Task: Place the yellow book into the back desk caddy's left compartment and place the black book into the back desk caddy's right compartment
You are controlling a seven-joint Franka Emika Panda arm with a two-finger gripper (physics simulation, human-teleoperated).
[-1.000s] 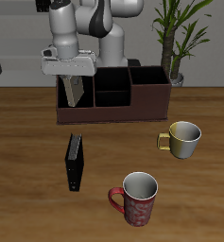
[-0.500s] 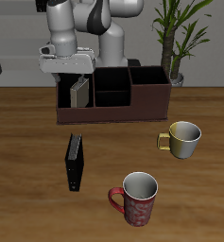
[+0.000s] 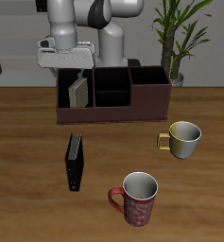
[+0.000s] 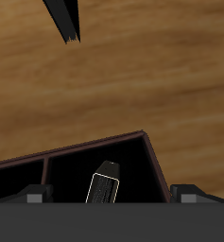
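Note:
The yellow book (image 3: 77,93) leans inside the left compartment (image 3: 76,97) of the back desk caddy (image 3: 113,112), free of the fingers. The wrist view shows the yellow book (image 4: 104,186) from above inside the caddy (image 4: 153,156). My gripper (image 3: 68,70) hangs open a little above that compartment, and in the wrist view the gripper (image 4: 111,195) has its fingertips (image 4: 33,197) spread wide. The black book (image 3: 75,162) stands upright on the table in front of the caddy; the wrist view catches the black book (image 4: 64,19) too. The right compartment (image 3: 149,93) holds nothing.
A cream mug (image 3: 184,138) stands in front of the caddy's far end. A red mug (image 3: 137,198) sits near the table's front edge. A potted plant (image 3: 175,38) rises behind the caddy.
The gripper let go of the yellow book in the left compartment and has risen straight up. The book now leans there on its own.

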